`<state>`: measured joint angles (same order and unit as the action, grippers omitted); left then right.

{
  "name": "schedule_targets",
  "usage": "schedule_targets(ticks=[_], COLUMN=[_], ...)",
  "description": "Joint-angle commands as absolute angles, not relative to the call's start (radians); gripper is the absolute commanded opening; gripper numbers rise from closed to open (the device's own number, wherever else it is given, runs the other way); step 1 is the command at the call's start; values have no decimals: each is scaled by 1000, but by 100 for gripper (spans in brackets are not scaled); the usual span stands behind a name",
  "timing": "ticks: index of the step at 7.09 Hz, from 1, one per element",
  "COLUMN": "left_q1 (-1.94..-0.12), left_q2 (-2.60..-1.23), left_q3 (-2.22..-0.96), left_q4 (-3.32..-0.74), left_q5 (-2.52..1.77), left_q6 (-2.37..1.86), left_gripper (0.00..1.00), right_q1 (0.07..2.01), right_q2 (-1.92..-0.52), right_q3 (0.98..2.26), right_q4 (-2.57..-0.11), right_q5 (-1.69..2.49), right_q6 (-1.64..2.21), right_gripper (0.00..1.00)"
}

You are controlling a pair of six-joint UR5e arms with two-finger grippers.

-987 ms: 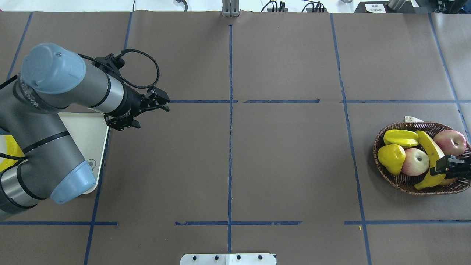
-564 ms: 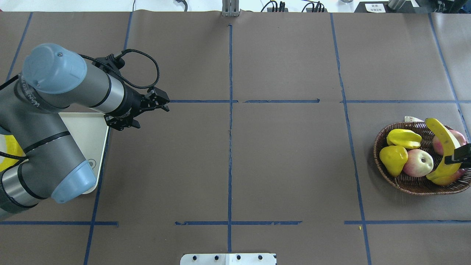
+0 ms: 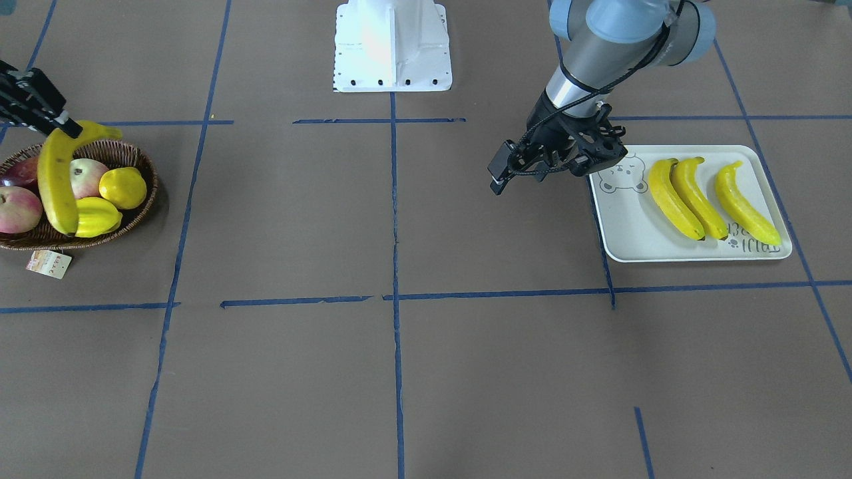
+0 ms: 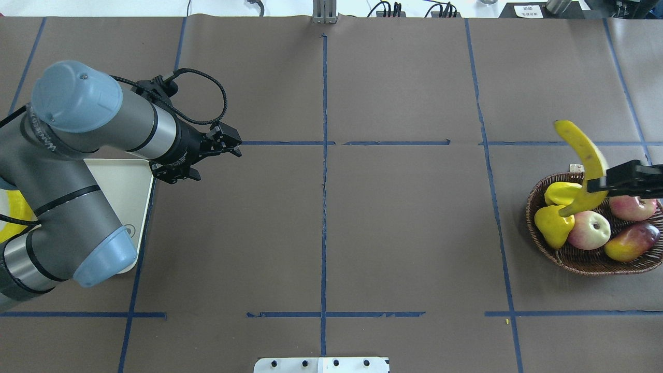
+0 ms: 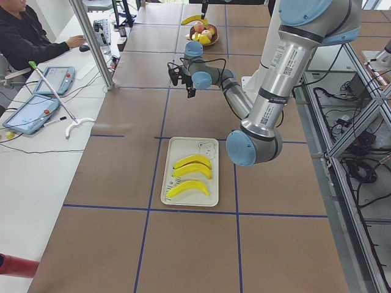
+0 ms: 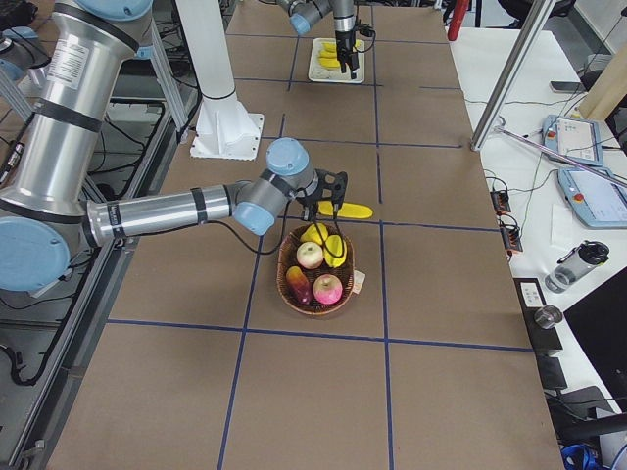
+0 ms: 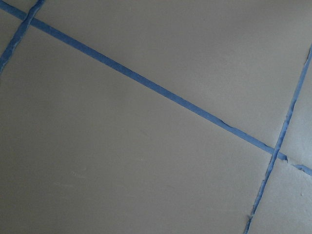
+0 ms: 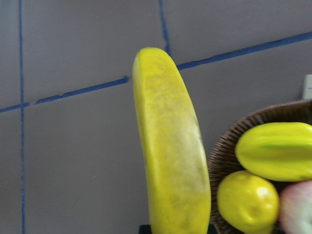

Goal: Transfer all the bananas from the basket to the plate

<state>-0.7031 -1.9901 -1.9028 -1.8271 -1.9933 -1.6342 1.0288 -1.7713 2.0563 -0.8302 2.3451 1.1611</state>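
a: currently, what is the step in hand, and how is it done well?

b: the fourth banana goes to the plate. read the overhead view from the left. the plate (image 3: 632, 229) lies at the far left, largely under the left arm (image 4: 77, 155). three bananas (image 3: 697, 197) lie on it side by side, and the bare strip is beside the bear drawing (image 3: 622, 174), toward the table centre. the left gripper (image 4: 235, 146) hangs just beyond that edge, jaws seemingly parted and empty. at the far right, the right gripper (image 4: 595, 185) is clamped across the fourth banana (image 4: 579, 147). this banana is raised clear of the basket (image 4: 585, 265), one end above the rim, the other pointing out over the table. judgement: plate and basket are well apart, so a mid-table hand-over or set-down is probably required. carry the banana level, grip firmly because the skin is glossy, and present a free end to the left gripper.

a: what is around, and what obstructs?

b: left: the left arm covers the plate and must make room before placement. centre: brown cover with blue tape lines (image 4: 324, 207). right: the basket holds a starfruit (image 4: 560, 192), a yellow lemon-like fruit (image 4: 551, 228), two apples (image 4: 588, 231) and a red-yellow fruit (image 4: 627, 247); none touches the banana. a paper tag (image 3: 48, 263) lies beside the basket. risk: the grip sits off the banana's middle, so it may swing.
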Motion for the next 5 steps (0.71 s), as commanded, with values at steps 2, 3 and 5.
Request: schedule_targets(ticks=[2,3,5], left_q1=[-703,-701,-690], left_q2=[-1991,-2000,-2025], left_q3=[-1888,-1882,-1835], left_q4=[-2003,-2067,-2239], left_q5=[-1994,-1993,-1993], left_q6=[-1714,-1777,-1892], left_gripper=[99,99,99], right_q1=[725,645,507], right_q2=[-1388,-1303,-1168], right_q3=[2045,2045,2036], right_q4=[-1039,-1086,-1169], right_q5=[2158,2075,1920], right_q6=[1260,1303,1331], right_gripper=[0,0,0])
